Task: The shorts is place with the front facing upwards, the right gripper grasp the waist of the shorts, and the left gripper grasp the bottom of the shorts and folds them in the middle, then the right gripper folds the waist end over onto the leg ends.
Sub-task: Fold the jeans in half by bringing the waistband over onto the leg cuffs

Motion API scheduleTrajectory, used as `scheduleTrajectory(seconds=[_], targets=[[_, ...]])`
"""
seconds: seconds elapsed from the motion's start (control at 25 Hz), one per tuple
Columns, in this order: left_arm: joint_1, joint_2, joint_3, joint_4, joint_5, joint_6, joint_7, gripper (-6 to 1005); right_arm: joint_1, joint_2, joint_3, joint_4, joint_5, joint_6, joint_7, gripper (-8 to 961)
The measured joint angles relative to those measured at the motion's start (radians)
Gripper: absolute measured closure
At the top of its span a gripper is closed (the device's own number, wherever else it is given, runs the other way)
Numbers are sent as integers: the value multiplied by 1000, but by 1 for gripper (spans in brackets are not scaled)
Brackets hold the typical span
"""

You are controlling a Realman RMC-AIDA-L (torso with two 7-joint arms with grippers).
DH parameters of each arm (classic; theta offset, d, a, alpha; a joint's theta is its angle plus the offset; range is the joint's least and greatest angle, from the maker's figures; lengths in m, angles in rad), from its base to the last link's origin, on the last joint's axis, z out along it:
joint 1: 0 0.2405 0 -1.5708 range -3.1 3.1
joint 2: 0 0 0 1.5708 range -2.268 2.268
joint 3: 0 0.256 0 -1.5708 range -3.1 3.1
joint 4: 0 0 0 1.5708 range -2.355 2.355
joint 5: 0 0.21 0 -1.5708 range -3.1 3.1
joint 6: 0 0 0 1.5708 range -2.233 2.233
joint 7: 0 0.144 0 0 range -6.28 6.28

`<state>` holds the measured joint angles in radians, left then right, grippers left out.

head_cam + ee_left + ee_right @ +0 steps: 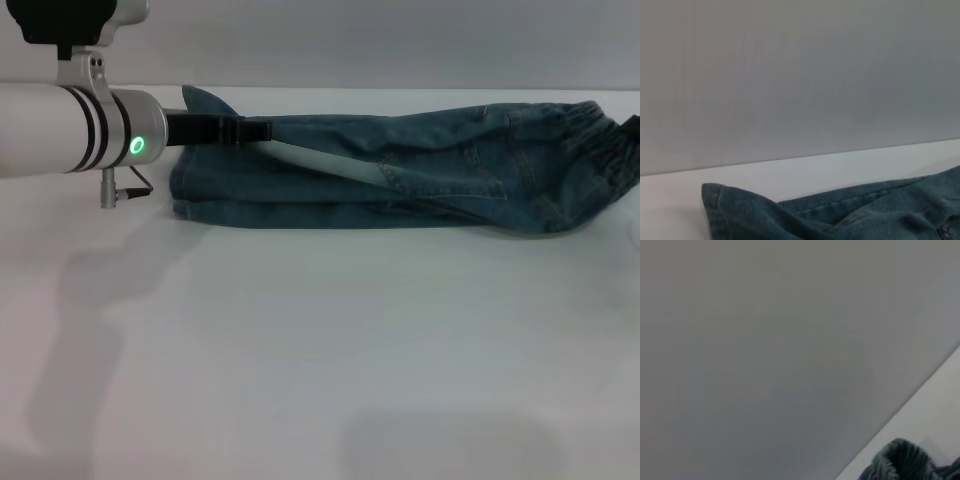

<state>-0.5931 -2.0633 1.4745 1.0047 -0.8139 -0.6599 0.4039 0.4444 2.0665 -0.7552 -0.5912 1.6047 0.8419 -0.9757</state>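
Observation:
The blue-green denim shorts [420, 185] lie along the far side of the table, folded lengthwise, with the upper layer held slightly up. The ruched waist [600, 140] is at the right end and also shows in the right wrist view [902, 460]. The bottom of the shorts [200, 105] is at the left end, one hem corner standing up [715, 200]. My left gripper [262, 130] reaches in from the left and is shut on the upper layer near that hem. Of my right gripper [632, 123] only a dark tip shows at the right edge, against the waist.
The white table [320, 350] stretches from the shorts to the near edge. A grey wall [800, 75] rises just behind the table's far edge. The left arm [70, 130] hangs over the table's left side.

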Motion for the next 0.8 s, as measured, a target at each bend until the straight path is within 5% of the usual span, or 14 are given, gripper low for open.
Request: scheduleTrajectory(seconds=[0.8], targets=[[-2,-3,19,-2,-10,0,2,145,-7,0,-13,-26,2,24,35,934]])
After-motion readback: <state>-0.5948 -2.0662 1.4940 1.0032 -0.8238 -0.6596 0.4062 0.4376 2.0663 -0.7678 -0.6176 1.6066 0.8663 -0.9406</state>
